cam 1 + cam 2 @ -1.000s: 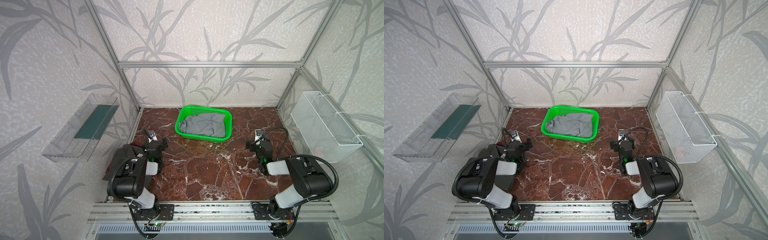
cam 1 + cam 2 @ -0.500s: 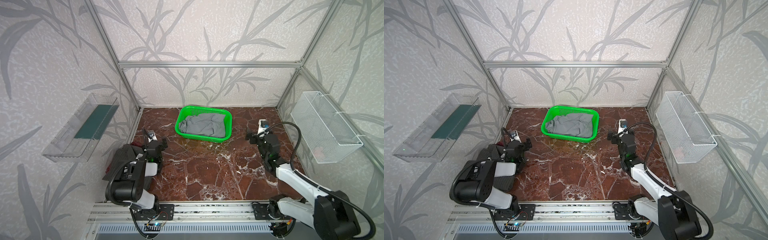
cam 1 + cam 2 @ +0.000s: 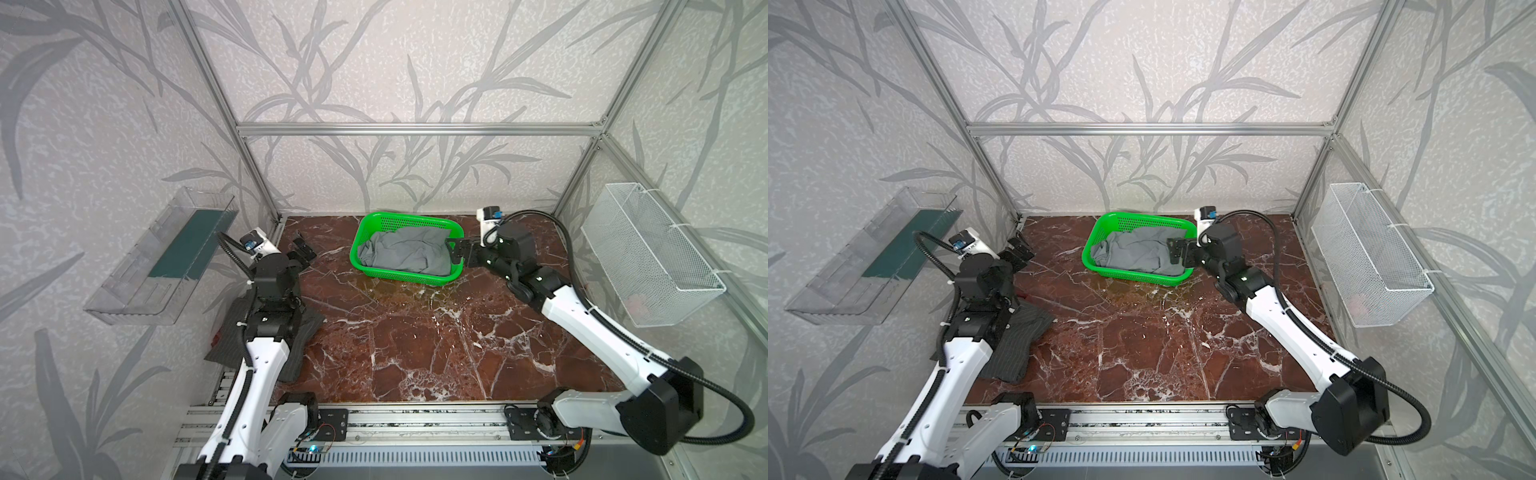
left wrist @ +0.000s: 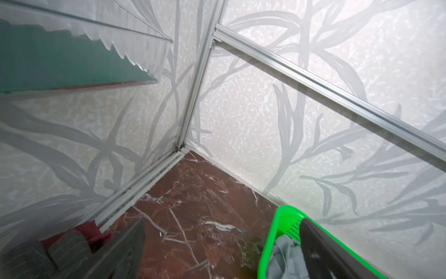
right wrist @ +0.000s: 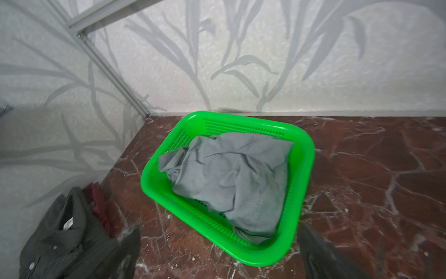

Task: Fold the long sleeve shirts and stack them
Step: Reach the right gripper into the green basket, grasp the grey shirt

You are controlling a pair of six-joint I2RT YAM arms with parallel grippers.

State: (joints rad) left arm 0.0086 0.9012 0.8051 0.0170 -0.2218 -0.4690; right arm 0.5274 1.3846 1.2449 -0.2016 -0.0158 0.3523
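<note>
In both top views the grey shirt (image 3: 405, 253) sits in the green basket (image 3: 409, 277) at the tabletop's (image 3: 415, 340) back edge, with the right gripper (image 3: 456, 251) spread apart at its right end. Right wrist view: the shirt lies ahead of the parted fingers (image 5: 128, 244), untouched. Left wrist view: the left gripper (image 4: 222, 232) is spread and empty, and the pinstriped shirt (image 4: 67, 248) shows past one finger.

Both arms (image 3: 582, 316) have white shells, black joints and ribbed black cables (image 3: 536, 212). The left claw (image 3: 304, 248) and right claw (image 3: 456, 251) are black.
</note>
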